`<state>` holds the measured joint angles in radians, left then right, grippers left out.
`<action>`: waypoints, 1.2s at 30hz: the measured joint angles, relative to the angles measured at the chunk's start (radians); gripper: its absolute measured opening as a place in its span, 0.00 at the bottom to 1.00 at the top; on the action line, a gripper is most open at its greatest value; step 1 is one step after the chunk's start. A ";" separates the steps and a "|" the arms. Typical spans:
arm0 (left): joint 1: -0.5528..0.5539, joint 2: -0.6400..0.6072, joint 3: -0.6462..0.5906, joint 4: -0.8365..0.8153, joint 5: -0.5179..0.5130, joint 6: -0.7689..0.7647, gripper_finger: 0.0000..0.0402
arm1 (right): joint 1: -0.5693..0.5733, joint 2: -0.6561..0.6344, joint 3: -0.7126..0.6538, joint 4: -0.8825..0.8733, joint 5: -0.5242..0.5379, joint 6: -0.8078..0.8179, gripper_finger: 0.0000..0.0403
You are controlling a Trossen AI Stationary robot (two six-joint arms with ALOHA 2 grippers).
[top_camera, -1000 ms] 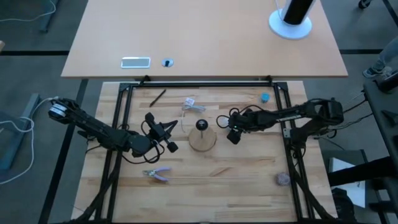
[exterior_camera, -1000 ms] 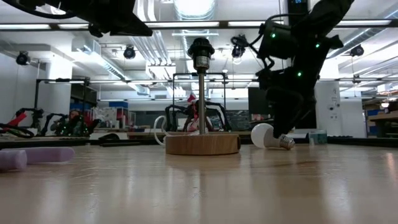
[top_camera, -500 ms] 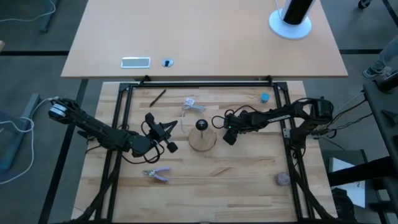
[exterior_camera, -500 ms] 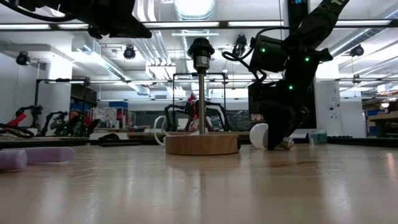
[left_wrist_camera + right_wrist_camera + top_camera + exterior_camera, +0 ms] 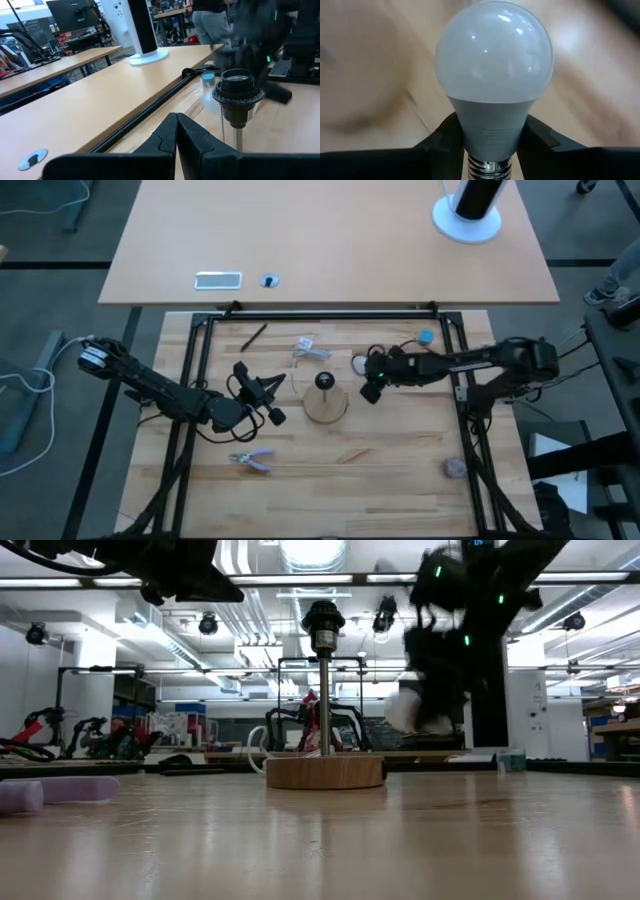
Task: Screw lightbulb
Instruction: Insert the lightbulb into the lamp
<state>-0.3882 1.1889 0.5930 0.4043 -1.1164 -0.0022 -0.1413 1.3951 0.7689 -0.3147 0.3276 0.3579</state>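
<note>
The right gripper [image 5: 366, 372] is holding the lightbulb [image 5: 494, 75] — in the right wrist view its two dark fingers [image 5: 445, 136] are pressing against either side of the bulb's grey neck, just above the silvery screw base, with the frosted globe pointing away from the wrist. In the high view the bulb is showing as a small pale spot [image 5: 358, 364] at the tip of the gripper, just to the right of the lamp stand's round wooden disc [image 5: 325, 407]. In the low view the bulb [image 5: 405, 710] is hanging clear of the tabletop [image 5: 320, 840], blurred, to the right of the stand's post and lower than the black socket [image 5: 323, 625] at the top of it.

The left gripper [image 5: 268, 392] is waiting to the left of the wooden disc, raised off the tabletop — in the left wrist view its fingers [image 5: 190, 140] are lying together with no gap between them, holding nothing, and pointing toward the socket [image 5: 238, 95].

Elsewhere on the tabletop a pair of purple-handled pliers [image 5: 253, 460] is lying near the front left, a bundled pale cord with a white tag behind the stand, a small blue cap [image 5: 427, 337] at the back right, and a greyish-purple ball [image 5: 455, 468] at the front right.
</note>
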 joint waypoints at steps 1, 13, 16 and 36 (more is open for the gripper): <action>0.000 0.000 0.000 0.005 0.000 0.000 0.00 | 0.000 -0.040 -0.004 0.046 0.000 -0.014 0.30; 0.018 0.000 -0.001 0.057 0.002 0.000 0.00 | 0.006 -0.264 -0.283 1.131 -0.290 -0.129 0.30; 0.039 0.004 -0.001 0.093 0.005 0.000 0.00 | 0.006 -0.211 -0.329 1.332 -0.341 -0.128 0.30; 0.107 0.051 0.000 0.297 0.108 0.065 0.00 | 0.033 0.189 -0.151 1.629 -0.444 -0.202 0.30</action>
<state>-0.2813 1.2395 0.5926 0.7013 -1.0087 0.0631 -0.1083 1.5840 0.6181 1.3146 -0.1167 0.1556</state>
